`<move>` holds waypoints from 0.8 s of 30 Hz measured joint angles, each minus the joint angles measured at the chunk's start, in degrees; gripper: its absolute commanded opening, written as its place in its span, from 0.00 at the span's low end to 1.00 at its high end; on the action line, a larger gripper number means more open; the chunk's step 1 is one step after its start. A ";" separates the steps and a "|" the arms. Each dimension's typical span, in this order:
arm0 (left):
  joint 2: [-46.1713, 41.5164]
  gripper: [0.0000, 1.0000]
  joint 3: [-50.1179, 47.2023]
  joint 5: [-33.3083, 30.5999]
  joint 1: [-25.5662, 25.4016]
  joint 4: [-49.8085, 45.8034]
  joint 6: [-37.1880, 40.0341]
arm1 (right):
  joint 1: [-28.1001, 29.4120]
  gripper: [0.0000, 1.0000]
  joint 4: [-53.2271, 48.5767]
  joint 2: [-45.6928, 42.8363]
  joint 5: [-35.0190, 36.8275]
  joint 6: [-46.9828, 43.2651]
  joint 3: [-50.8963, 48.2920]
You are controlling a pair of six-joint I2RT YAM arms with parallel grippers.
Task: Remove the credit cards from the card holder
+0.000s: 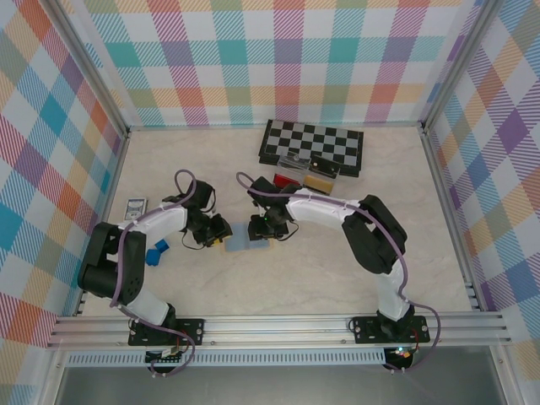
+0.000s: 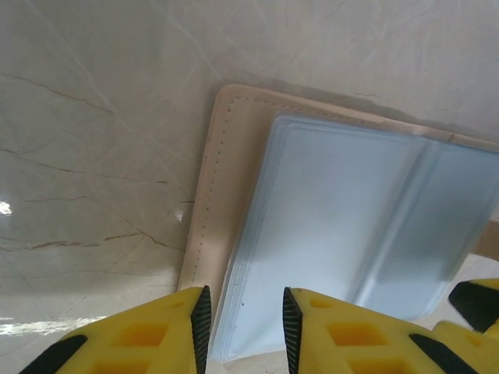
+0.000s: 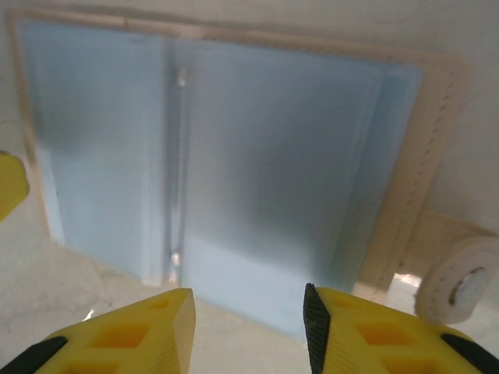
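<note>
the flat folding card holder [image 2: 335, 226], frosted light blue plastic sleeves stitched onto a pale tan leather-like backing, lies opened out on the cream marbled table [image 2: 93, 156]. beyond it, away from the arms, sits the black and grey chequered chessboard [image 1: 312, 145].

the left gripper [image 2: 246, 308] is at the holder's left end. its yellow fingers with ribbed black pads are partly closed over the stitched tan border and the sleeve's corner, and i cannot tell whether they pinch anything. the right gripper [image 3: 249, 304] hangs at the holder's right side, jaws apart with nothing between them.

the sleeves are cloudy and slick, and i take the credit cards to be tucked inside. the step looks like steadying the holder for a first draw. one arm should press the limp backing flat. the other should work a pad tip into a sleeve mouth and slide outward, low and along the pocket, since thin smooth plastic slips easily.
</note>
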 measured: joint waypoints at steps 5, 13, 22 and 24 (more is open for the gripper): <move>1.18 0.29 0.00 -0.02 0.00 0.04 0.04 | 0.13 0.41 -3.19 2.29 2.51 0.37 2.25; 2.75 0.16 0.00 1.27 -0.17 1.05 0.44 | 0.66 0.38 -4.79 4.02 3.10 0.37 3.69; 2.89 0.02 0.00 4.63 -0.44 2.21 0.76 | 0.66 0.33 -5.66 4.68 2.82 0.35 4.46; 3.06 0.00 0.00 6.01 -0.48 2.99 0.92 | 0.66 0.32 -5.68 4.76 2.58 0.35 4.50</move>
